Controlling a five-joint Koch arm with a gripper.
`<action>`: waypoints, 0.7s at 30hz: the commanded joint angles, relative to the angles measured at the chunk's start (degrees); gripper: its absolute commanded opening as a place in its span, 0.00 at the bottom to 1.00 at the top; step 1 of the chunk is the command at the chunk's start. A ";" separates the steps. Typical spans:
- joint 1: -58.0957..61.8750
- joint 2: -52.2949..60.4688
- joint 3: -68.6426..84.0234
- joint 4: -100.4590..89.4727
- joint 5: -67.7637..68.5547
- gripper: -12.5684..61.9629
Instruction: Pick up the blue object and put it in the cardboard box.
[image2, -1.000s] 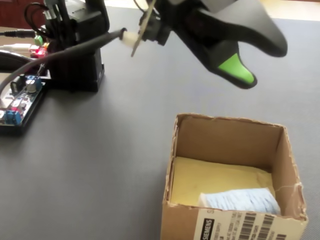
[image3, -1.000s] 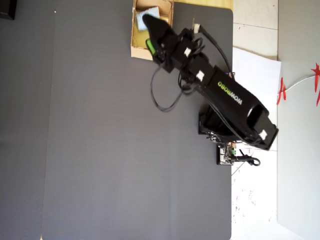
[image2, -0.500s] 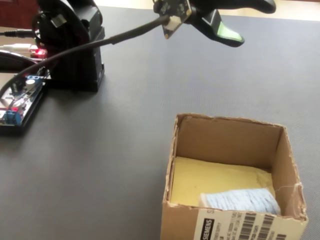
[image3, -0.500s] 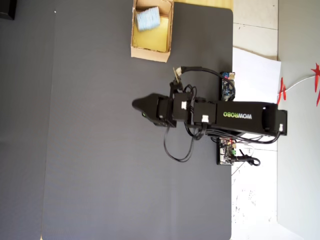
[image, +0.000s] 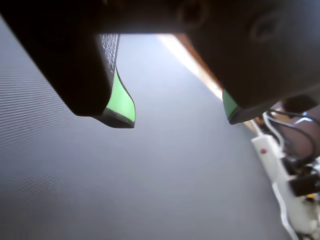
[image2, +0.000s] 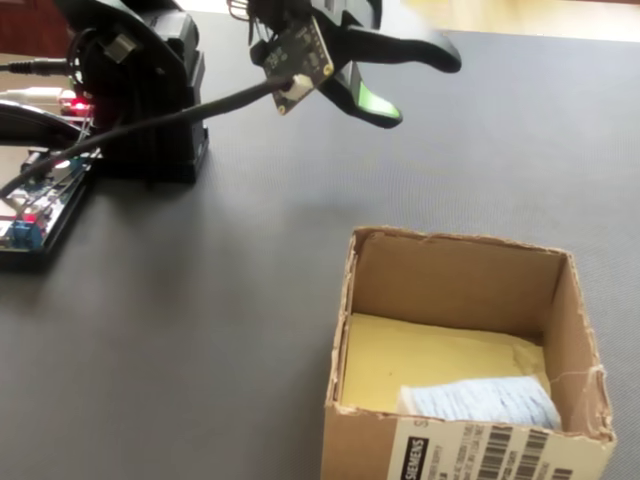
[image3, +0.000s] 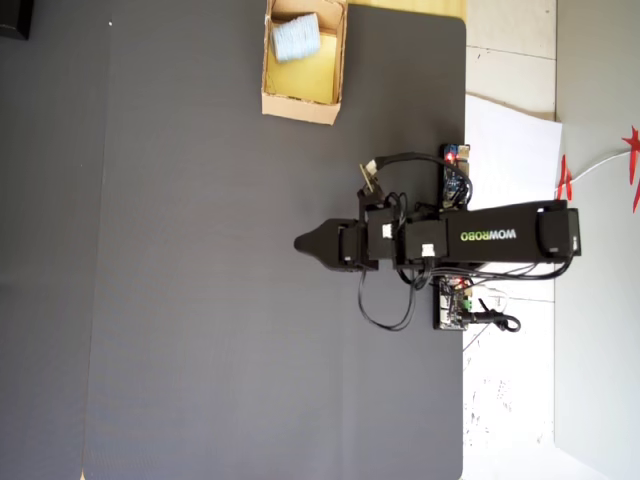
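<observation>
Blue object (image3: 295, 39) lying inside cardboard box (image3: 336, 60), end effector (image3: 300, 243) well apart, jaws parted, empty

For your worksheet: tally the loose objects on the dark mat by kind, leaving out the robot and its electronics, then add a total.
Cardboard box: 1
Blue block, lying inside the box: 1
Total: 2

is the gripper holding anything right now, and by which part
Nothing is held. The gripper is open and empty; the blue object lies inside the cardboard box.
</observation>
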 joint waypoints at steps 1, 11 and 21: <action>-0.18 4.75 0.62 -6.06 4.39 0.63; -0.62 5.27 10.72 -10.99 5.71 0.63; -0.18 5.19 18.28 -15.03 7.21 0.63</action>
